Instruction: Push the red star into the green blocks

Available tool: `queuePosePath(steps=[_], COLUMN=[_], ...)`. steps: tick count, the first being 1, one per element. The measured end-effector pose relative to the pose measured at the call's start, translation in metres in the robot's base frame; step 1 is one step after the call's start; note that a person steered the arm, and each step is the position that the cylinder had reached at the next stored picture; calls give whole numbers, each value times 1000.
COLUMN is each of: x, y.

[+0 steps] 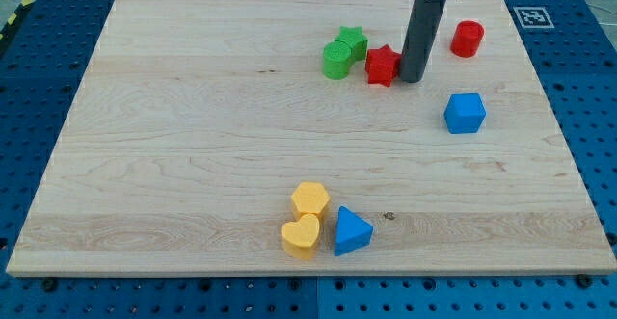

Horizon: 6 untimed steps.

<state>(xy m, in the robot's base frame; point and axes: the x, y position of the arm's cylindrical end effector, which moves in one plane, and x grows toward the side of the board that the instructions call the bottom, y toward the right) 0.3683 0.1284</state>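
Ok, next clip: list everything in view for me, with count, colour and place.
Board: one, light wood, fills most of the view.
Red star: one, top centre-right, touching the green blocks' right side or nearly so.
Green blocks: two, a star and a rounder one, together at the red star's left.
Red cylinder: one, top right.
Blue cube: one, right, below the cylinder.
Yellow hexagon: one, bottom centre.
Yellow heart: one, just below it.
Blue triangle: one, right of the heart.
My tip: one dark rod, at the red star's right side.
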Motion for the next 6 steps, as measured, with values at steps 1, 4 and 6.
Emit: queuePosePath(steps=[1, 4, 6], x=[-7, -7, 0], y=[0, -15, -18])
